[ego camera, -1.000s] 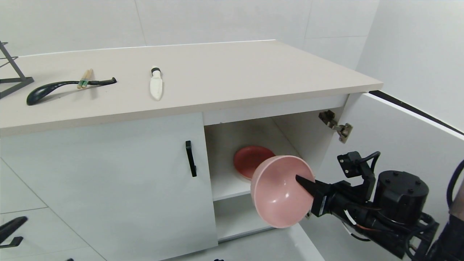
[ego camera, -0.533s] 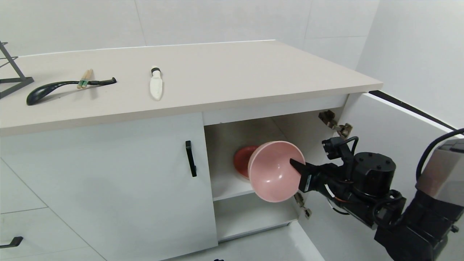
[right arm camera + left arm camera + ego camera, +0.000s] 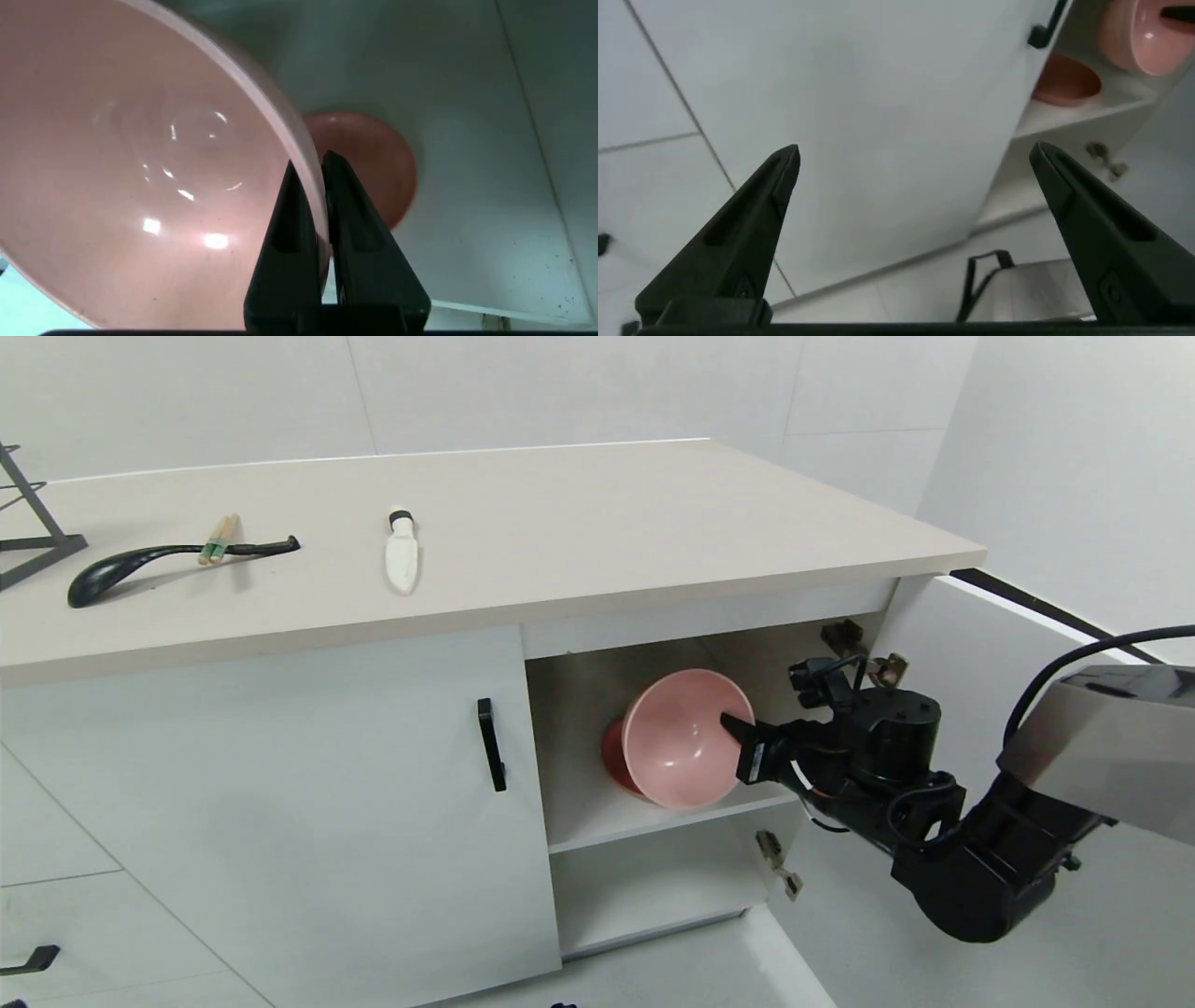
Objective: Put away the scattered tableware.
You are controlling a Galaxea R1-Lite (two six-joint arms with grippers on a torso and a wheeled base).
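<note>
The right claw, clamped on the rim of a tilted, glossy pink round bowl, holds it over the open white cabinet's upper shelf beside a flat red plate; next, probably, levelling, lowering and letting go.

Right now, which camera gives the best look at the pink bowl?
The head view: the whole pink bowl shows, tilted at the cupboard shelf in the right claw. The right wrist view shows part of it close up, rim pinched; the left wrist view catches just an edge.
</note>
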